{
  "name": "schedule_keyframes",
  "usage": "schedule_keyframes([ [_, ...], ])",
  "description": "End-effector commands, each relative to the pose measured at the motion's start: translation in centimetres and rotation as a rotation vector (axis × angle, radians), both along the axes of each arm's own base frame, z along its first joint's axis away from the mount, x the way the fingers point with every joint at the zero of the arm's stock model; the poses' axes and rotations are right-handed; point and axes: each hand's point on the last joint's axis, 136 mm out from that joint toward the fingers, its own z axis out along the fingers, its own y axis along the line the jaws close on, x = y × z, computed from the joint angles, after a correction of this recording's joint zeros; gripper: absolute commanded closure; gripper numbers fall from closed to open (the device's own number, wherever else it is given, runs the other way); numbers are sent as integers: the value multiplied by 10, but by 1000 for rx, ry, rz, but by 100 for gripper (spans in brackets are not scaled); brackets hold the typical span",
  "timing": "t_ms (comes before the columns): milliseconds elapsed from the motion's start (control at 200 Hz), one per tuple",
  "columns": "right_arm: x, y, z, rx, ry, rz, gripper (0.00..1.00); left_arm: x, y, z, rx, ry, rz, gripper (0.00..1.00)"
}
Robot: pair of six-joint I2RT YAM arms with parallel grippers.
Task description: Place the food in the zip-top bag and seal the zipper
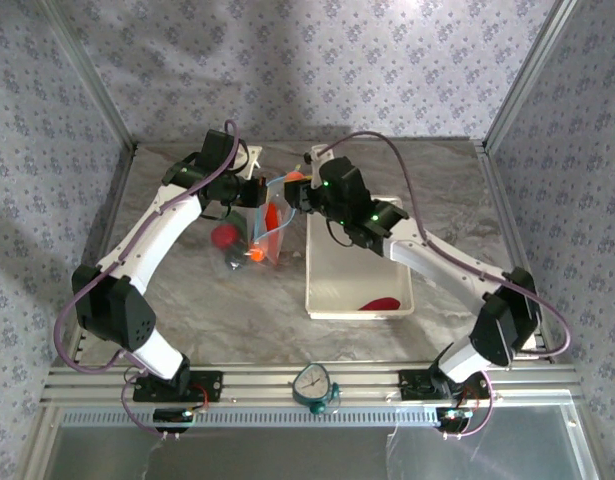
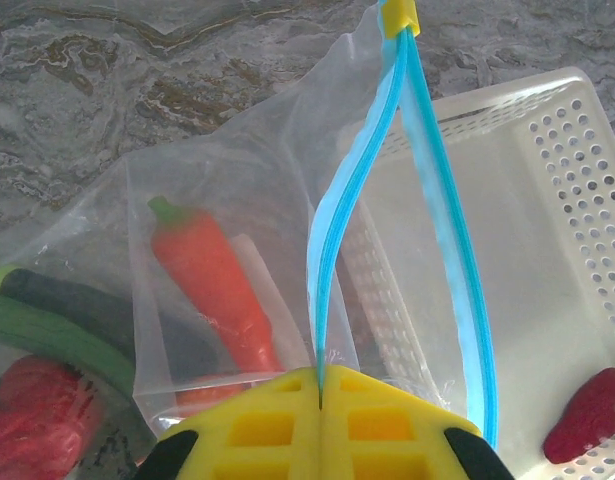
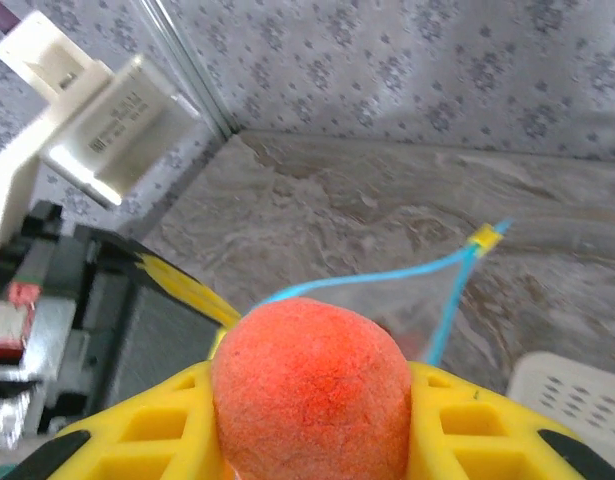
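Bag point(image 1: 255, 228) sits mid-tabletop point(image 1: 187, 290), at roughly 9 o'clock from the white basket point(image 1: 347, 275) and just beside it. Its top edge is hoisted up and the rest slumps down.

Left claw point(image 2: 320, 378) is fully closed, yellow fingers pressed together and pinching one side of the zipper point(image 2: 337, 205). From the left wrist cam the two blue strips are parted into a long skinny loop, so the mouth is open. They meet again at the little yellow slider point(image 2: 399, 17) up at 12 o'clock.

Through the clear film you can see a carrot point(image 2: 212, 285) lying at an angle, green end toward 11 o'clock. A dark green cucumber point(image 2: 57, 320) is at 9 o'clock of the carrot, and a red piece point(image 2: 32, 420) is down at 7 o'clock of it.

Right claw point(image 1: 295, 190) is partway open and clamped on an orange ball point(image 3: 307, 385), one yellow finger on each side. In the top view it hangs at the bag's 1 o'clock corner, right by the raised zipper. The right wrist cam shows the blue strip and slider just past the ball, around 1 o'clock. Can't tell if the ball touches the plastic.

One more red piece point(image 1: 380, 303) lies in the basket at its 6 o'clock end, well apart from the bag.
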Motion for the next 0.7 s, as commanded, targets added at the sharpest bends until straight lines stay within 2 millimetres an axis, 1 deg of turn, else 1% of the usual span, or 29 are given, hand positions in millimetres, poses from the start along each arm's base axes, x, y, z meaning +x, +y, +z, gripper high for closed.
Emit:
schedule_keyframes([
  [0,14,18,5,53,-26,-16,67,6,-5,29,-63,-62,-3,100],
  [80,14,23,-10,31,-3,-26,67,8,-4,33,-74,-63,0,100],
  [270,12,21,-39,-27,54,-48,67,11,-2,40,-101,-76,8,100],
  [415,10,28,-58,-79,127,-1,52,12,-5,41,-115,-74,-3,100],
  [480,10,30,-63,-102,162,17,46,12,-6,42,-119,-75,-6,100],
  [600,11,28,-71,-140,204,33,45,13,-7,42,-125,-76,-10,100],
  [695,10,20,-65,-146,194,26,45,12,-7,43,-127,-79,-11,100],
])
